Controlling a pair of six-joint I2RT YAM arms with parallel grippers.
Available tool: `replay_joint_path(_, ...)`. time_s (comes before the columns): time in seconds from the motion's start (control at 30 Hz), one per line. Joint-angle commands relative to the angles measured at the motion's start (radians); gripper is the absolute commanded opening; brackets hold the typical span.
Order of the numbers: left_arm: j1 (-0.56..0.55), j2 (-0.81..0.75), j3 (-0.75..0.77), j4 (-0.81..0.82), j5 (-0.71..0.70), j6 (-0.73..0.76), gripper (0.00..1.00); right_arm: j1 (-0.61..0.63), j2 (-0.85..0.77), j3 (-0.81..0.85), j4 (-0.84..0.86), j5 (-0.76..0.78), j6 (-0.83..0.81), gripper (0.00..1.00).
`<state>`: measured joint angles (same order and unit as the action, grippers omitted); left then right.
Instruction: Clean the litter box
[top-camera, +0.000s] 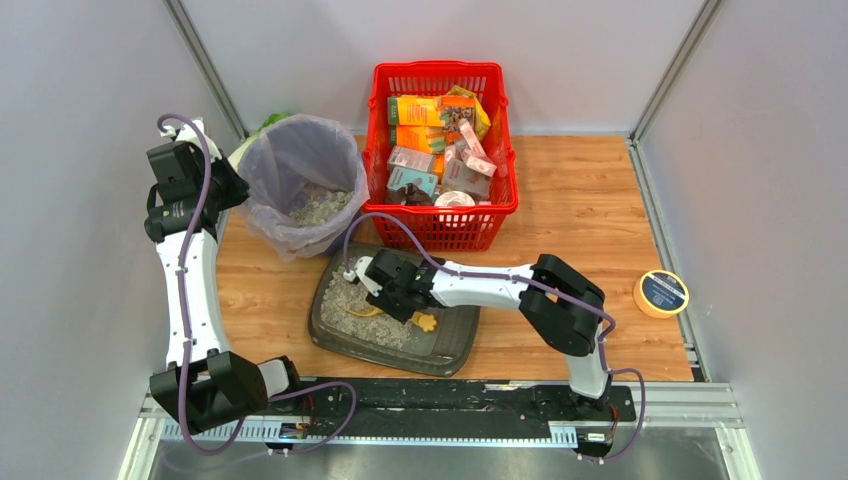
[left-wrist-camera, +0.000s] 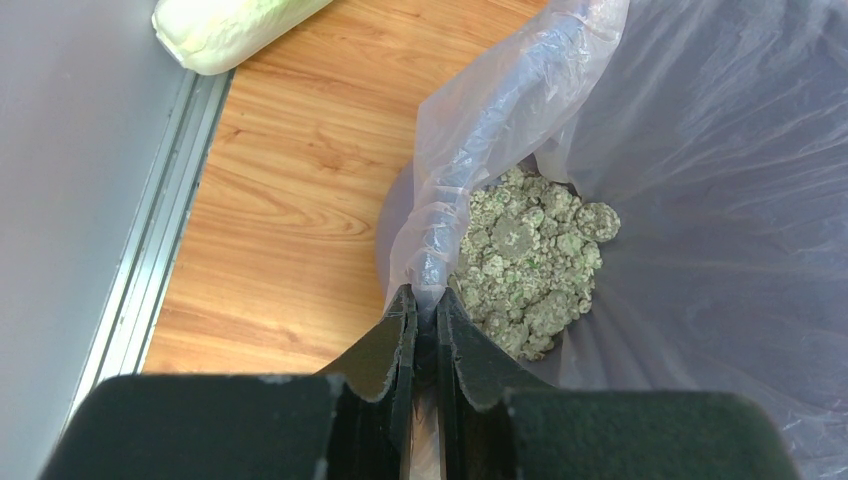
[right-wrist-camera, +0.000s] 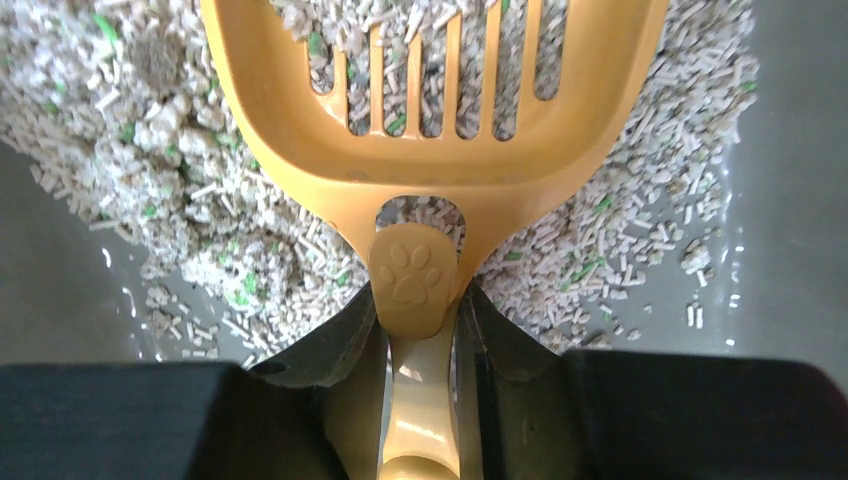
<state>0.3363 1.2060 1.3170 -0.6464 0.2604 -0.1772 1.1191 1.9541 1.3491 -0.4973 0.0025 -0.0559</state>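
A: Jaws both clenched: left gripper pinches the bag, right gripper clamps the scoop handle.
B: The litter box lies just before the basket. Likely stiff, litter loose; grip its rim.

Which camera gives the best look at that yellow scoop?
The right wrist view: the scoop fills it, slots and paw print clear, handle clamped in the right gripper. The top external view shows only a yellow bit over the litter box. The left wrist view shows none of it.
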Motion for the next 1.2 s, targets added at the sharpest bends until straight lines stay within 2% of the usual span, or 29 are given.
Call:
replay_joint_path(0.0,-0.017,-0.011,-0.015,-0.073,0.080,-0.002,0.00,0.007,-0.053,-0.019,0.181,0.048,0.041,0.00)
replay_joint_path(0.3,-0.017,-0.011,-0.016,-0.073,0.082,-0.002,0.00,0.008,-0.115,-0.085,0.272,0.057,0.050,0.00)
replay_joint_path(0.73,-0.017,-0.013,-0.016,-0.070,0.089,-0.005,0.00,0.007,-0.245,-0.116,0.164,0.062,0.050,0.00)
replay_joint_path(1.0,-0.017,-0.014,-0.019,-0.065,0.097,-0.005,0.00,0.008,-0.334,-0.286,0.278,0.053,0.103,0.00)
replay_joint_path(1.17,-0.019,-0.014,-0.024,-0.061,0.103,-0.005,0.00,0.027,-0.518,-0.494,0.449,0.097,0.151,0.00)
